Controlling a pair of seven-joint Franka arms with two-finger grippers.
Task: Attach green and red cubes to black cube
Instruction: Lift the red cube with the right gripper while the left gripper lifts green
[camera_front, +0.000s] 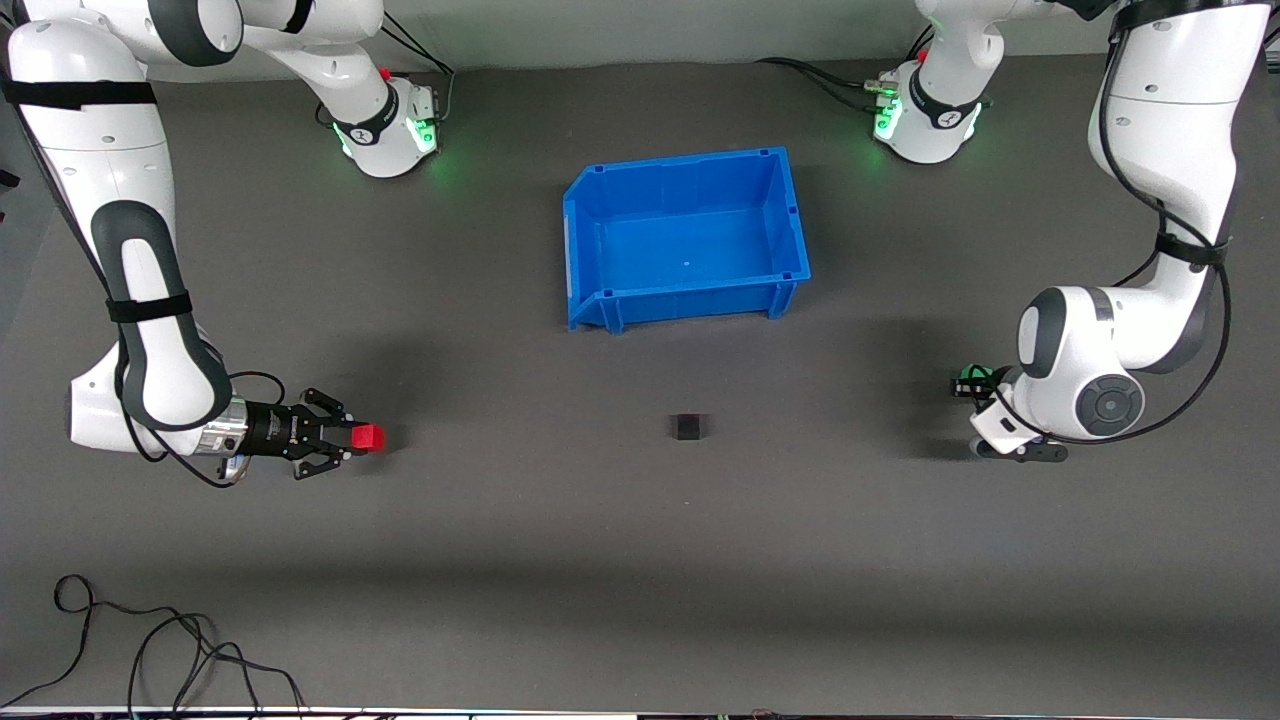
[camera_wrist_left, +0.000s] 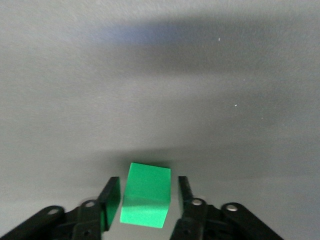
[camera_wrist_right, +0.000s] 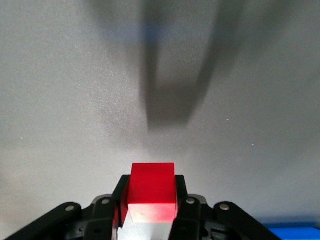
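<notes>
left gripper (camera_wrist_left: 146, 197) straddling green cube (camera_wrist_left: 146, 195), mostly hidden

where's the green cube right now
The green cube sits between the open fingers of the left gripper at the left arm's end of the table.

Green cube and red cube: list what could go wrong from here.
1. The left claw is open around the green cube, with gaps on both sides; closing off-centre could twist or push it.
2. The right claw grips the red cube near its fingertips, so it may slip on contact with the black cube, which lies loose and could slide.
</notes>
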